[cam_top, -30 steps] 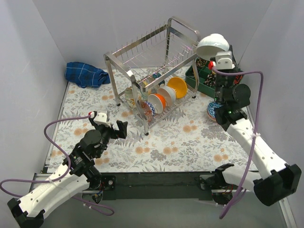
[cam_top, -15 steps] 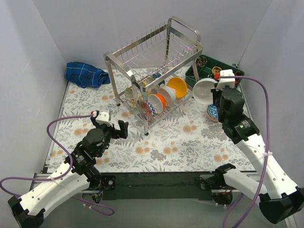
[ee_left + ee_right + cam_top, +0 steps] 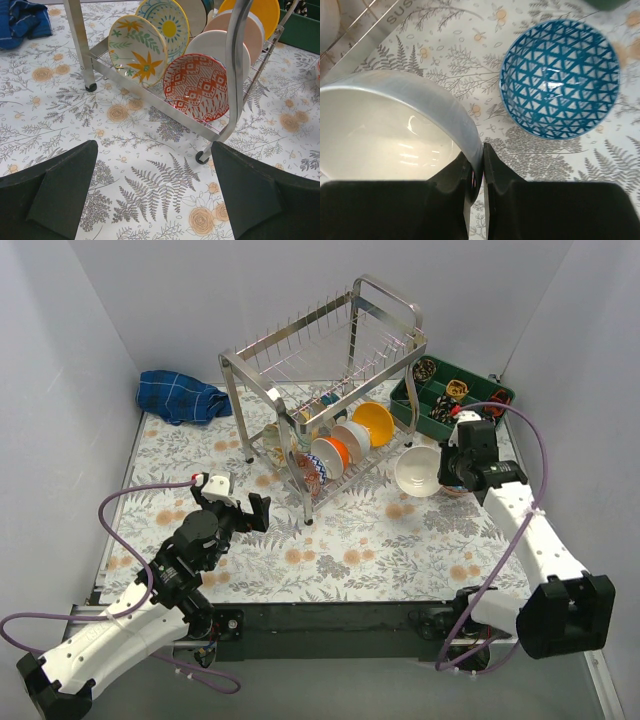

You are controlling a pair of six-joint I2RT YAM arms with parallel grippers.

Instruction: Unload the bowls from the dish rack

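Observation:
The steel dish rack (image 3: 330,350) stands at the back middle. Its lower tier holds several bowls on edge: an orange one (image 3: 374,421), white ones (image 3: 352,437) and a red-and-white patterned one (image 3: 196,86). My right gripper (image 3: 444,466) is shut on the rim of a plain white bowl (image 3: 417,471), held low over the table right of the rack; the white bowl also shows in the right wrist view (image 3: 395,130). A blue patterned bowl (image 3: 560,77) sits on the table beside it. My left gripper (image 3: 240,508) is open and empty, in front of the rack.
A green divided tray (image 3: 450,390) with small items stands at the back right. A blue cloth (image 3: 180,395) lies at the back left. Patterned plates (image 3: 137,47) stand in the rack's left slots. The rack's leg (image 3: 232,80) rises close ahead of my left gripper.
My right gripper has carried the white bowl down from high beside the rack's top to low over the table, next to the blue bowl. The left arm has not moved.

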